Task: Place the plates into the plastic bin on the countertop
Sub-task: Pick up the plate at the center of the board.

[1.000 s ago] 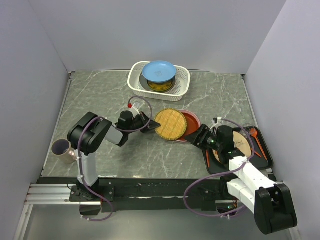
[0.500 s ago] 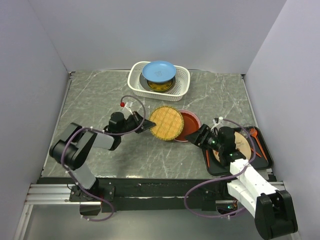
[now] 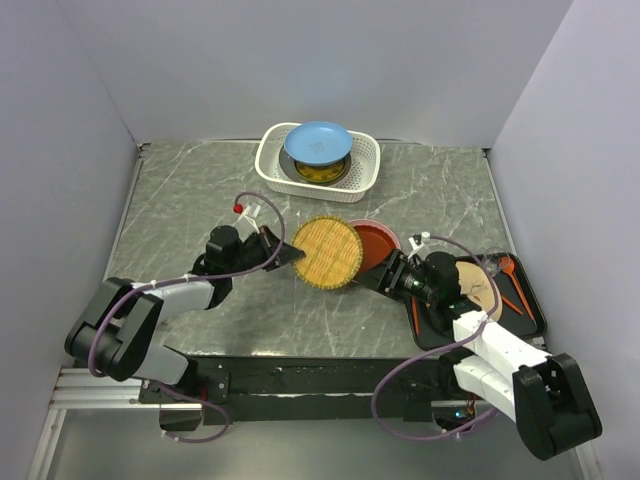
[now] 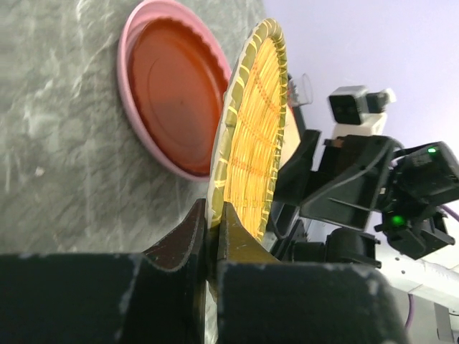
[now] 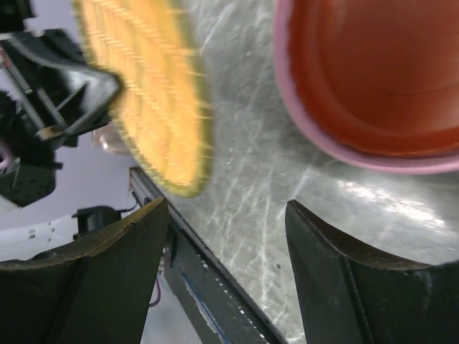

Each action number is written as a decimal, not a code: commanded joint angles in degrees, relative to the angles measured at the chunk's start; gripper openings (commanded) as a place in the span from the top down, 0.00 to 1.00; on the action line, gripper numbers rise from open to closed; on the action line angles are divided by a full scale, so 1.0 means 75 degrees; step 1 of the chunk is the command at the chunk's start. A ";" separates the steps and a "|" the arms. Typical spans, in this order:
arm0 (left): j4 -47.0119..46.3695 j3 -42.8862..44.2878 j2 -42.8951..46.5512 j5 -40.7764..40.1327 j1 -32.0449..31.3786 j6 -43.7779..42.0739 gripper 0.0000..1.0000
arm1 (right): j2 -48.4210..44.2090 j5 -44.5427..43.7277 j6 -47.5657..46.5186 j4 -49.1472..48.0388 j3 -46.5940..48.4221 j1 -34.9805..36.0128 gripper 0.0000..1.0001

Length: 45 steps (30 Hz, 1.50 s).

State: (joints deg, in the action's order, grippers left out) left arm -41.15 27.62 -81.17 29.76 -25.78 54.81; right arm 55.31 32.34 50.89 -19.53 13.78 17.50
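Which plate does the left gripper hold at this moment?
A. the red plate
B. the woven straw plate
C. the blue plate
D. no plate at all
B: in the left wrist view, the left gripper is closed on the rim of the woven straw plate, which stands tilted on edge, while the red plate lies apart on the countertop.

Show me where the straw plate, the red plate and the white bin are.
straw plate (image 3: 328, 251): top view, middle of its woven face.
red plate (image 3: 379, 243): top view, the uncovered right part.
bin (image 3: 368, 165): top view, its right lattice wall.
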 commanded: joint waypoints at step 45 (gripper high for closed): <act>-0.1545 -0.0881 -0.0674 0.0697 -0.0336 0.0345 0.12 | 0.1848 -0.0573 0.0491 -0.1920 0.0331 0.1194 1.00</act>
State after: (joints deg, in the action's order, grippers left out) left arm -47.72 20.86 -85.97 33.80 -26.94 58.76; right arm 70.67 30.63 56.07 -33.58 16.36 25.74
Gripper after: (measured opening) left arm 0.468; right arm 0.111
